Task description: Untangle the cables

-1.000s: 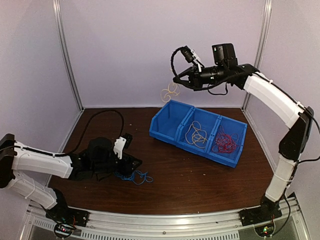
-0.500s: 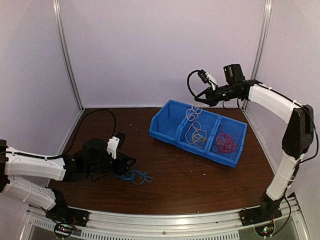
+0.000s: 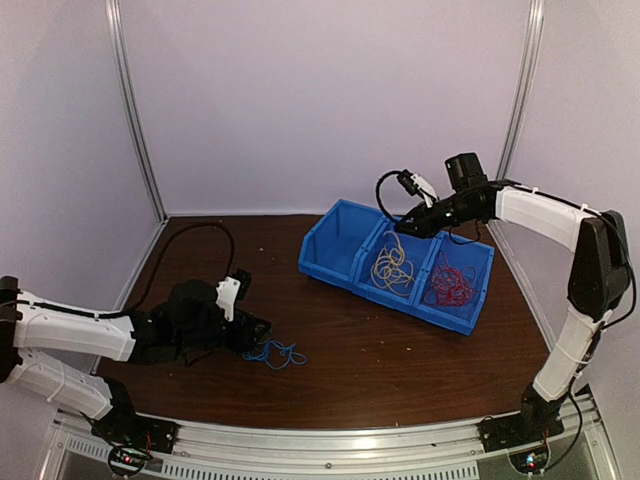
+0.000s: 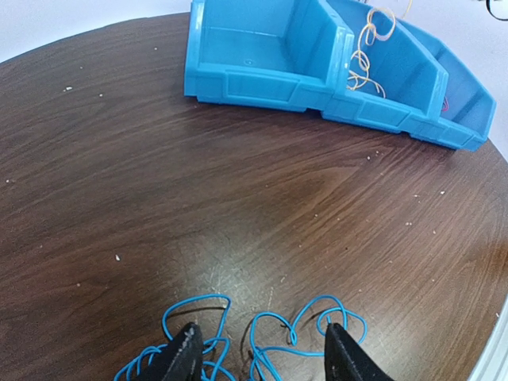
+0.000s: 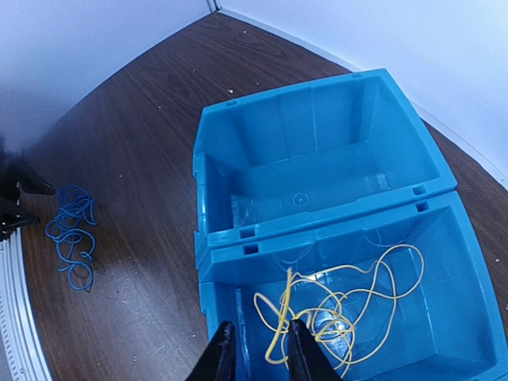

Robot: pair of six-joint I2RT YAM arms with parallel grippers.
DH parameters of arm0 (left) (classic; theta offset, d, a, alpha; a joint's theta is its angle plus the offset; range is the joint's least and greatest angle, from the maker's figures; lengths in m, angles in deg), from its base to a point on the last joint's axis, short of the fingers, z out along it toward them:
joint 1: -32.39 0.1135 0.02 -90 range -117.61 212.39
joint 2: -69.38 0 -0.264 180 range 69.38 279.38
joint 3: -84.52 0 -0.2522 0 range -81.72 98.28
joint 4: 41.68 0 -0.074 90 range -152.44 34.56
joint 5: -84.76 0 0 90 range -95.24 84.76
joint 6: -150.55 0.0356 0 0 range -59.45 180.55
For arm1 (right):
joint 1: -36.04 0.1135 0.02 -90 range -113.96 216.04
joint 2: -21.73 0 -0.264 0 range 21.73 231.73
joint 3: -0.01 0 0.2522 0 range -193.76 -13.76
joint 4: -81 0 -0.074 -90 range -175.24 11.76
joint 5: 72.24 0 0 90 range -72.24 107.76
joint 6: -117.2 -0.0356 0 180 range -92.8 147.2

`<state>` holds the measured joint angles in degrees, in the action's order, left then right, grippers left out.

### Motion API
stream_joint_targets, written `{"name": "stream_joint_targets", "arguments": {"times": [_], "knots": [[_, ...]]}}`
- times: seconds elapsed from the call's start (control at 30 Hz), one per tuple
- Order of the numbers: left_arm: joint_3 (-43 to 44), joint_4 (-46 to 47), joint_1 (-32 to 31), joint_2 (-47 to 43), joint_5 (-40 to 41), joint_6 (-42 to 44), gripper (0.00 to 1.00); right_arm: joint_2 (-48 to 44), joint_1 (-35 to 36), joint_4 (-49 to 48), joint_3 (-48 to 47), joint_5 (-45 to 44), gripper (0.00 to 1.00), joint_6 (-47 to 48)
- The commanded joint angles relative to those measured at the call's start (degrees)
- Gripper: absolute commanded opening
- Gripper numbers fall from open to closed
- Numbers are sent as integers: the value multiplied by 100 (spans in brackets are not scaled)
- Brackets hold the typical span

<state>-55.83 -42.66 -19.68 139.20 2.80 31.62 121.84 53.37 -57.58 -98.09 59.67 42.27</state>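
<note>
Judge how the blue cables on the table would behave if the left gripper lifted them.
Likely floppy: the blue cables lie in loose, thin loops flat on the table. Probably light, being so thin. The overlapping loops may snag and rise together.

Table [image 3: 400,360]: I see dark brown wood grain with small pale specks.
Bin [image 3: 335,270]: blue plastic, three compartments side by side, resting toward the table's back, just right of centre.
Backdrop [image 3: 300,100]: plain pale walls, metal posts [image 3: 135,120].

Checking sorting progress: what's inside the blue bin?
Blue bin: left compartment bare; middle holds yellow cables, one strand stretching toward the right pincer; right holds red cables. Anything beneath either pile is hidden.
</note>
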Motion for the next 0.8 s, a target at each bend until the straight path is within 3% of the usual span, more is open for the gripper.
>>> {"name": "stream_joint_targets", "arguments": {"times": [0.0, 0.13, 0.23, 0.53, 0.77], "knots": [[-48, 141, -4, 45, 110, -47, 54, 124, -27, 104, -33, -464, 30, -59], [-115, 103, -3, -21, 265, -182, 57, -83, -15, 39, 53, -618, 42, -79], [-197, 111, 32, -92, 432, -380, 61, -192, 107, 75, 143, -766, 46, 55], [42, -167, 497, 98, 474, -901, 68, 118, 882, 334, 300, -822, 46, 496], [372, -574, 998, 811, -266, -1066, 69, 341, 1820, 284, 368, -861, 46, 755]]}}
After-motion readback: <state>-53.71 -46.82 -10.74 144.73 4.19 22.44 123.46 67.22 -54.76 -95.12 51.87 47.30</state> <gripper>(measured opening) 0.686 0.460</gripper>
